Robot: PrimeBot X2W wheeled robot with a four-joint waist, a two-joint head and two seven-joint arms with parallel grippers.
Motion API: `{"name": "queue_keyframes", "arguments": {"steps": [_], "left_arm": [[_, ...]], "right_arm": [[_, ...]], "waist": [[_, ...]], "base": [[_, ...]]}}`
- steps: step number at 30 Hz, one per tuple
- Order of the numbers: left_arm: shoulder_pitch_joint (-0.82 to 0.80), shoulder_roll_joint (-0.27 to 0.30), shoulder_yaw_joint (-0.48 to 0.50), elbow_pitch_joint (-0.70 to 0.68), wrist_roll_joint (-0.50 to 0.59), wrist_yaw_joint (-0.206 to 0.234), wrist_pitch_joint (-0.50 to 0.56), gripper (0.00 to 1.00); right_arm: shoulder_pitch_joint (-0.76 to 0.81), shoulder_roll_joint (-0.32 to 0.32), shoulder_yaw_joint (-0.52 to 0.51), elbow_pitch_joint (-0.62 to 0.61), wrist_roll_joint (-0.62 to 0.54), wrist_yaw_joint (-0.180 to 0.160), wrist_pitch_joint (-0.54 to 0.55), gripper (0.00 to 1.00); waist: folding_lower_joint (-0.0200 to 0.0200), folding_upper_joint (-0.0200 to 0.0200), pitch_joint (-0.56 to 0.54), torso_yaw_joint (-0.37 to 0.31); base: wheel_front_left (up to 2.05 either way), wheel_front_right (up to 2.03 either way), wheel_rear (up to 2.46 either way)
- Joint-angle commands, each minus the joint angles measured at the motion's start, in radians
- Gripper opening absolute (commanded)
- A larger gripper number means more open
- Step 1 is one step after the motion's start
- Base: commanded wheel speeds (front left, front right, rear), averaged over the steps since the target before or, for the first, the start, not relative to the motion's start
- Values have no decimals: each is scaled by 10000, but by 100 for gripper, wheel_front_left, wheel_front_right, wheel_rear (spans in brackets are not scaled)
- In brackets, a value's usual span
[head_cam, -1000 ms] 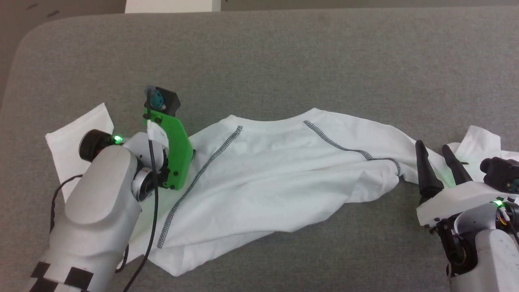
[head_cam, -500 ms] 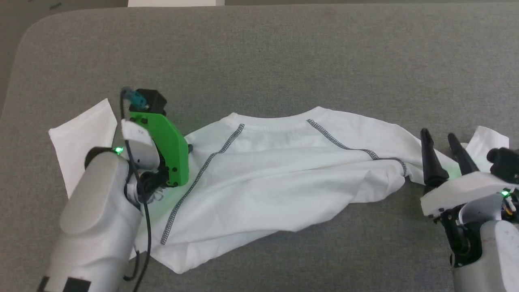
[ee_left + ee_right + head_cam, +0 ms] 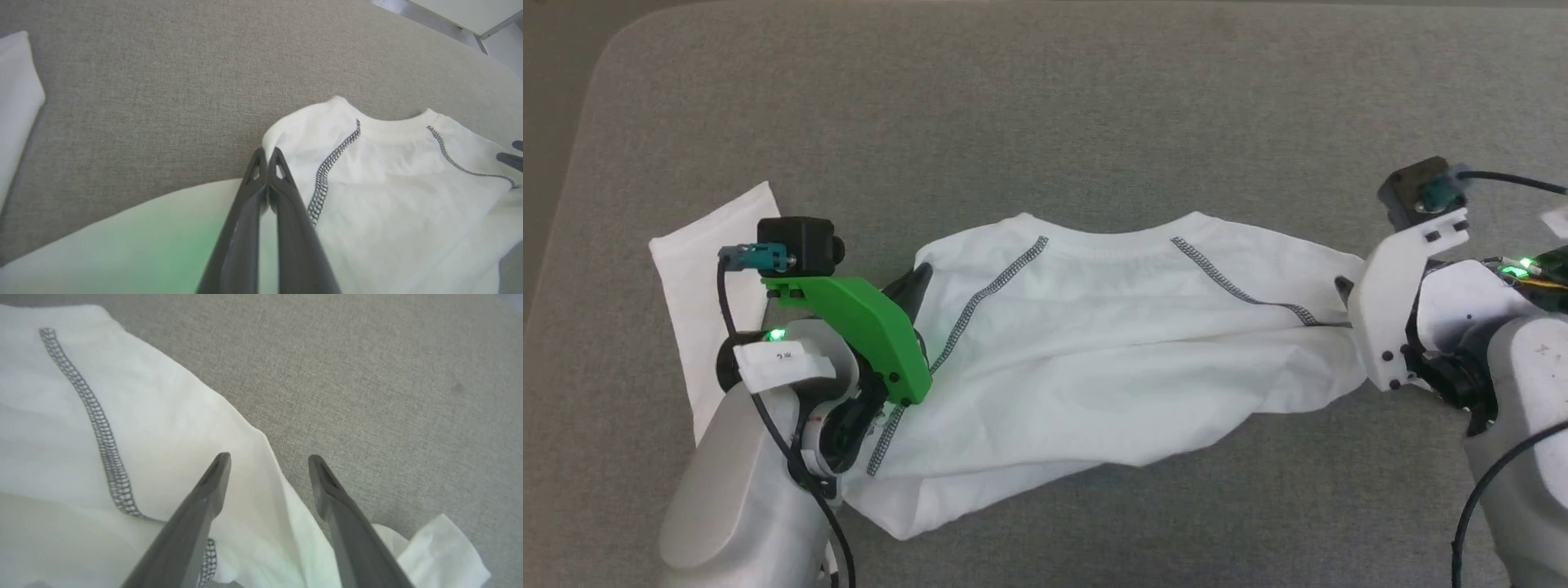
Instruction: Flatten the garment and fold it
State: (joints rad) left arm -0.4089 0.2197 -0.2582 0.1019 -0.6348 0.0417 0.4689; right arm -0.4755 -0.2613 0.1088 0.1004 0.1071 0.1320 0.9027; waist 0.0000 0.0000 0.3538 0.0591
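"Left wrist view first: what are the jaws doing?" the first observer is asking.

"The left gripper (image 3: 267,154) is pressing its jaws together on the garment (image 3: 1111,359), right at the cloth's edge by the shoulder, just beside one dark zigzag seam (image 3: 327,175). White cloth is showing between the two fingers lower down, so the robot seems to be pinching fabric rather than closing on air."

"And the other side?"

"The right gripper (image 3: 269,459) is holding its jaws wide apart and clamping nothing. One finger is hanging over the cloth and the other over bare worktop (image 3: 388,375), so they are straddling the garment's edge near the second seam (image 3: 104,433)."

"Where is the garment lying?"

"In the head view it is stretching sideways across the grey worktop between the two arms, with its collar (image 3: 1107,245) pointing away from the robot. One sleeve (image 3: 698,269) is lying out flat past the left arm. The body is bunching and doubling over itself along the near edge, and creases are running across it."

"So how far along is the task?"

"Early, by the look of it. The flattening is only getting under way: one shoulder is being gripped and the other is not yet taken. The robot is probably going to need to close the right jaws, draw both shoulders apart and spread the bunched lower part before folding. No tidy fold is showing anywhere."
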Motion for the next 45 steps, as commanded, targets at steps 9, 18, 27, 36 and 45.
{"name": "queue_keyframes", "arguments": {"steps": [9, 18, 27, 36, 45], "left_arm": [[158, -27, -177, -511, 37, 73, 50, 0], [134, -15, -168, -417, -65, 24, -41, 0], [-1087, 73, 638, -465, -924, -357, -174, 0], [-4484, 807, 867, 652, -234, -446, -76, 0], [-8285, 1090, 768, 2863, 1043, -258, -1178, 0]], "right_arm": [[-504, -1288, 1686, 47, 736, -13, 1778, 100], [-770, -1302, 1936, 366, 1369, -13, 1661, 0], [-2037, -477, 529, -27, 2669, -13, 550, 0], [-4905, 355, -776, 732, 2919, -13, 203, 0], [-8657, 1340, -1889, 2795, 1340, -13, -1268, 0]], "waist": [[0, 0, 499, 340], [0, 0, 472, 172], [0, 0, -153, 39], [0, 0, -123, 21], [0, 0, 431, -211]], "base": [[0, 0, 0], [0, 0, 0], [0, 0, 0], [0, 0, 0], [0, 0, 0]]}}
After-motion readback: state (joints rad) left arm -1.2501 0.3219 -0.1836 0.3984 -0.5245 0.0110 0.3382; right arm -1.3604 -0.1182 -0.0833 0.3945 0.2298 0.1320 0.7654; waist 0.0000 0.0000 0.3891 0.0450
